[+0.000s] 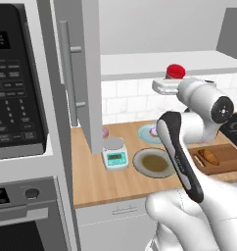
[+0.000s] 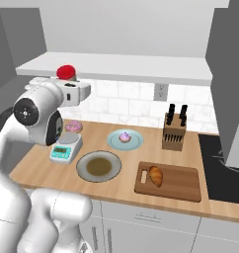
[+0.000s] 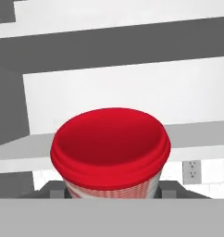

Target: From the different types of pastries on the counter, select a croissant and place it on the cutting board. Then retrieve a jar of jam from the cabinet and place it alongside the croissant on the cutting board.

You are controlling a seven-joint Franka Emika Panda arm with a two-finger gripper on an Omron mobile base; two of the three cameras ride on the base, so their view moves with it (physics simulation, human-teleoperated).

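Jam jar [image 3: 109, 152] sits clamped between our gripper's [image 1: 172, 84] fingers, level with the cabinet [image 2: 116, 66] shelf edge. Croissant [image 2: 156, 175] lies on the board [image 2: 183, 185].

Scale [image 1: 115, 156], plate [image 2: 99, 166], knife block [image 2: 174, 131], microwave [image 1: 15, 83]

One croissant [image 2: 156, 175] is being shown on one cutting board [image 2: 183, 185]. Two small frosted cakes are being counted: one [image 2: 125, 137] on a pale blue plate [image 2: 136, 143], the other [image 2: 73, 126] behind the scale [image 2: 65, 147]. Two plates in all are being seen, the second a grey-brown one [image 2: 83, 173]. One jar of jam [image 3: 110, 152] is being displayed, along with one knife block [image 2: 173, 134], one cabinet door [image 1: 88, 73], one microwave [image 1: 15, 83] and one wall socket [image 2: 160, 92].
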